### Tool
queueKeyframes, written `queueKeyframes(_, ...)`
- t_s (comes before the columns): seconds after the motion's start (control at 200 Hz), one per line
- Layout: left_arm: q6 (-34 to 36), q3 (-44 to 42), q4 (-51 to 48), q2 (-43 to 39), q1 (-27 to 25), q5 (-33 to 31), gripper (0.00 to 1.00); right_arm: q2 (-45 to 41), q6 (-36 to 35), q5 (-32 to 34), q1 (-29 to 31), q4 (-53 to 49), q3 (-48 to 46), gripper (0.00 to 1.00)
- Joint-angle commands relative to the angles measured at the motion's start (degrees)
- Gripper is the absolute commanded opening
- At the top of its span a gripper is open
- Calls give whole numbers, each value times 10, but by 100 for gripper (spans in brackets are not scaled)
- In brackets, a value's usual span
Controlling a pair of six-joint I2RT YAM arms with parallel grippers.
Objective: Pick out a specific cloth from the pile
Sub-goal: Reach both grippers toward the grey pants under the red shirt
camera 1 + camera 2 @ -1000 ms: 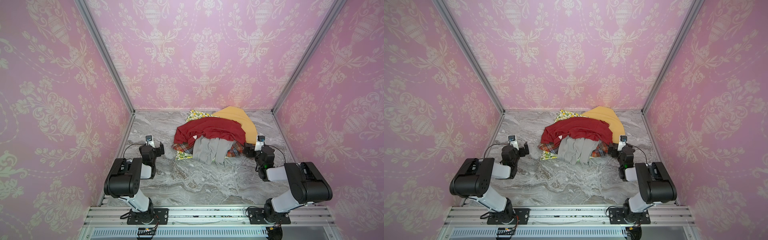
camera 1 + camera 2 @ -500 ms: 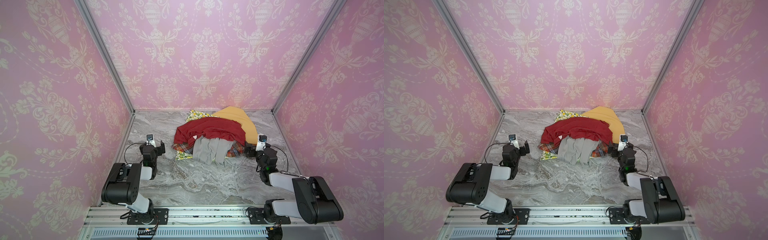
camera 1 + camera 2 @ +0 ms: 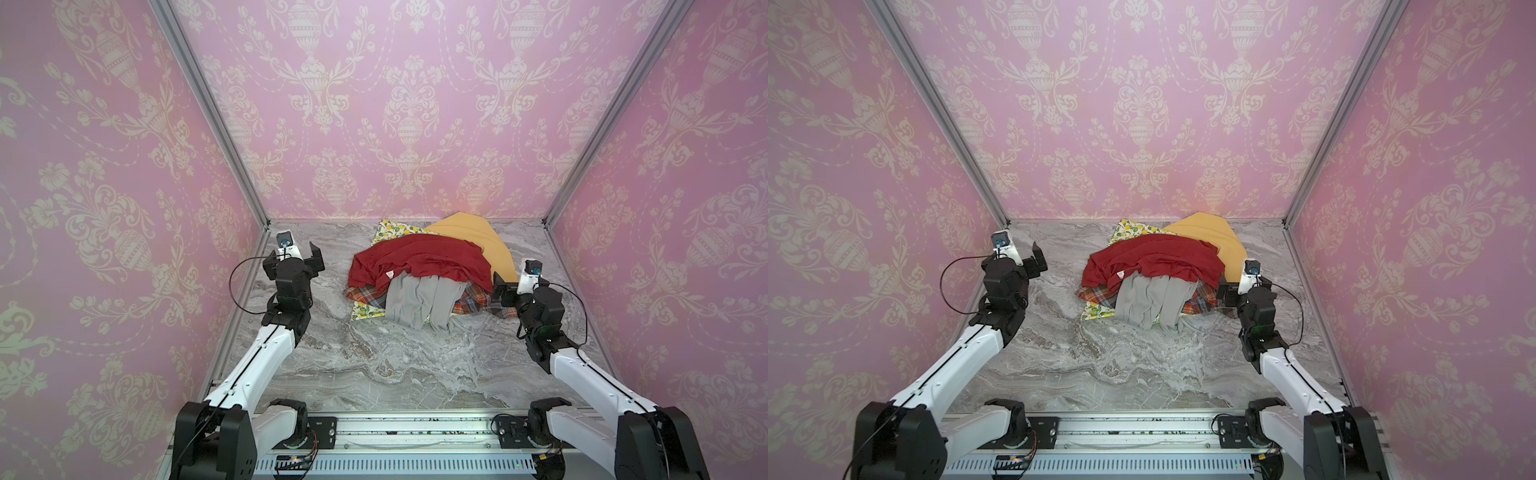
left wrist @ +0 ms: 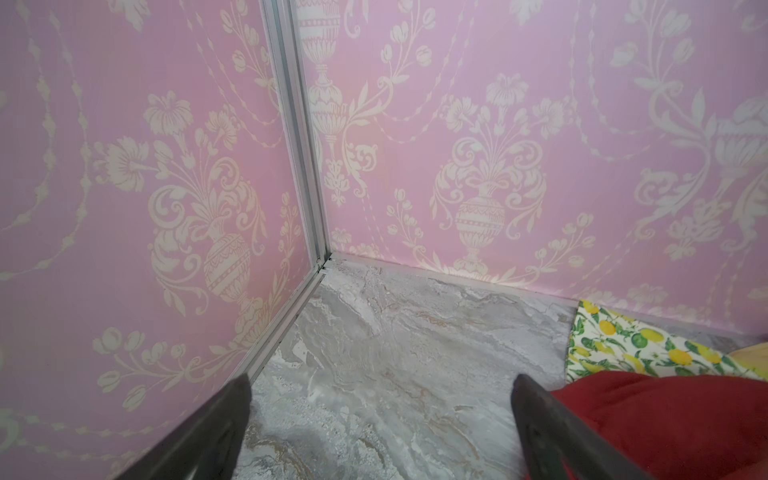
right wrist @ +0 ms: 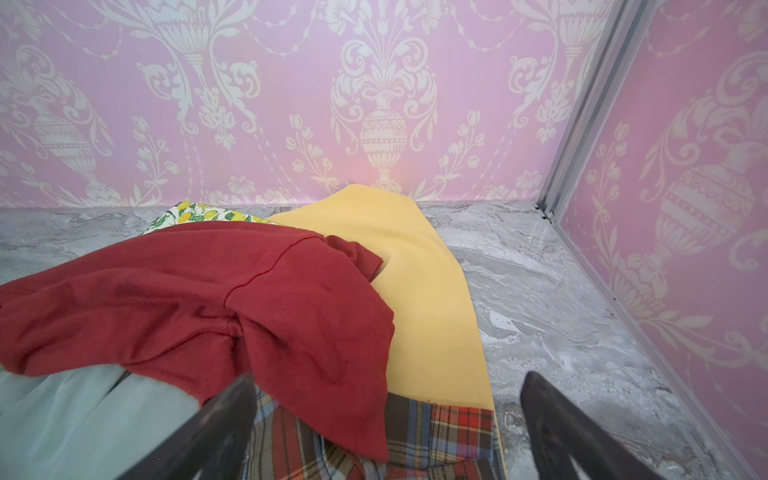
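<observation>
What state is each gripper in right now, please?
Left gripper: open, holding nothing.
Right gripper: open, holding nothing.

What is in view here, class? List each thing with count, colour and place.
red shirt: one, dark red, top of pile
grey cloth: one, light grey, front, partly under red shirt
plaid shirt: one, orange-blue, under those
lemon cloth: one, white-yellow-green, bottom, back left
yellow cloth: one, mustard, back right
table: one, grey marble
walls: three, pink patterned, around table
left gripper: one, black, left of pile, jaws open
right gripper: one, black, pile's right edge, jaws open
</observation>
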Motion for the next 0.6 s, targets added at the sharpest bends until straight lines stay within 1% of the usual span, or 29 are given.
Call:
queueKeyframes(0.0, -65, 67, -158, -5, -10, 60, 99, -19, -2, 35, 28, -80, 45, 100)
queueKeyframes(0.105, -75, 113, -234, 13, -28, 117, 99, -21, 1, 56, 57, -137, 86, 100)
queueKeyframes(0.255, -65, 137, -315, 41, -72, 187, 99, -11, 23, 71, 99, -241, 144, 98)
queueKeyframes(0.35, -47, 126, -320, 55, -106, 216, 99, -4, 49, 82, 123, -315, 177, 97)
queueKeyframes(0.455, -39, 119, -323, 82, -135, 258, 98, 6, 89, 77, 139, -390, 207, 95)
queueKeyframes(0.595, -40, 137, -347, 129, -182, 301, 96, 22, 136, 64, 158, -448, 229, 94)
